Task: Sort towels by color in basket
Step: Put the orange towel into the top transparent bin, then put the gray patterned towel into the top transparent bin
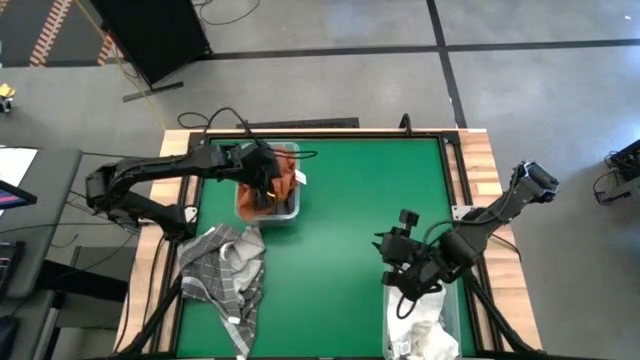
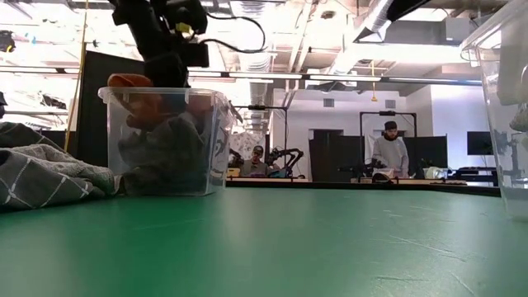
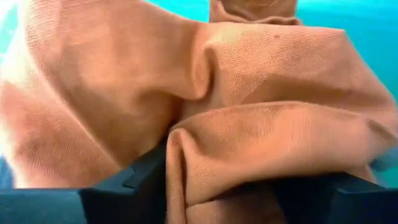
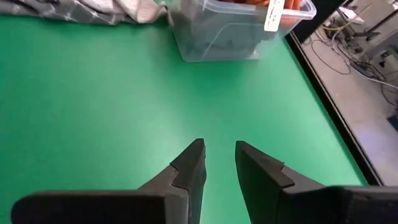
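Rust-orange towel [image 3: 261,118] inside clear bin [image 2: 210,124], left claw [image 1: 268,188] open around its folds per wrist view, grey plaid towel [image 1: 225,270] heaped nearer, right claw [image 4: 217,163] slightly parted over bare green worktop [image 1: 350,200], white towels [image 1: 425,330] beneath it.

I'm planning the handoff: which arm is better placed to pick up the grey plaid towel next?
Probably the left. Its gripper is at the clear bin, right beside the grey plaid towel, though the rust-orange towel sits between its fingers. The right gripper is across the table.
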`<control>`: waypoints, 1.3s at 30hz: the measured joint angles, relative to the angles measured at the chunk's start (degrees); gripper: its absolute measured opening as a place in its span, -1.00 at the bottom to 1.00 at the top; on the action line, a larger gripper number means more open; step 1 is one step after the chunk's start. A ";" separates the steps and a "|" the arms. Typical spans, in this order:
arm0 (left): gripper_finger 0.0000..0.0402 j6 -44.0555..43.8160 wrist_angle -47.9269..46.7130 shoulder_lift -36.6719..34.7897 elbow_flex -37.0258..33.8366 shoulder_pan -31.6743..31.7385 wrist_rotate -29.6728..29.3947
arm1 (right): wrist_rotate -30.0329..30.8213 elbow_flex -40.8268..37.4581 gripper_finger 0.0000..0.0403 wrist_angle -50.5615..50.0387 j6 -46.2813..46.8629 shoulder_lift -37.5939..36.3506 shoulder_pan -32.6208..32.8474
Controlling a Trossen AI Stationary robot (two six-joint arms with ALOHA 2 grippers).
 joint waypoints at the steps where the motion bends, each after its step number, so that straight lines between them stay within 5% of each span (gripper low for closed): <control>1: 0.21 -0.01 0.02 -0.75 0.02 -0.10 0.05 | 0.00 0.00 -0.40 0.04 -0.43 0.49 -0.33; 19: 0.27 -0.87 0.13 -14.91 0.02 -0.18 9.43 | 0.63 0.02 -0.40 -1.03 -2.69 2.55 -6.38; 29: 0.27 1.40 0.13 -18.11 0.04 -3.84 10.12 | 8.10 0.06 -0.40 -3.80 -2.08 2.55 -9.63; 39: 0.27 0.00 -4.62 -17.99 0.07 -11.36 10.10 | 11.93 0.07 -0.42 -22.64 5.36 1.69 -18.94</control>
